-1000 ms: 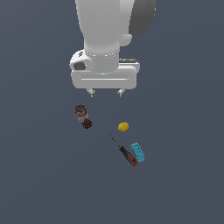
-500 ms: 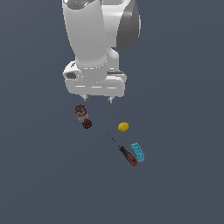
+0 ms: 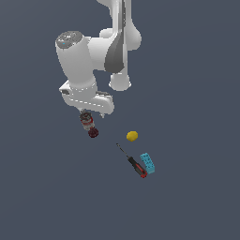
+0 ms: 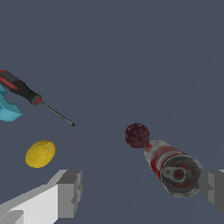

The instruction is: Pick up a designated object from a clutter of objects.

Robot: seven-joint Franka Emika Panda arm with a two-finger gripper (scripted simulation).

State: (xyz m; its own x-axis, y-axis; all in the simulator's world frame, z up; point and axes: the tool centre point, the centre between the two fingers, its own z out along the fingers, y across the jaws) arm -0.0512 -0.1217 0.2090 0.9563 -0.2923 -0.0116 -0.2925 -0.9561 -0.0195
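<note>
The red-and-white can [image 3: 86, 121] stands just under my gripper [image 3: 92, 114] in the exterior view. In the wrist view the can [image 4: 173, 166] shows its dark metal end, between my open fingers and close to one finger [image 4: 214, 188]. The other finger [image 4: 69, 192] is far from it. My gripper [image 4: 142, 192] is open and holds nothing. The dark red berry ball [image 3: 93, 133] [image 4: 137, 135] touches or nearly touches the can's base.
A yellow lemon [image 3: 132, 136] [image 4: 40, 153] lies to the exterior view's right of the can. Further on lie a red-black-handled screwdriver [image 3: 136, 164] [image 4: 30, 96] and a cyan toy brick [image 3: 148, 162] [image 4: 8, 109] side by side.
The arm has swung toward the exterior view's left and come lower, bringing the open gripper from beside the can to right above it. The objects have not moved.
</note>
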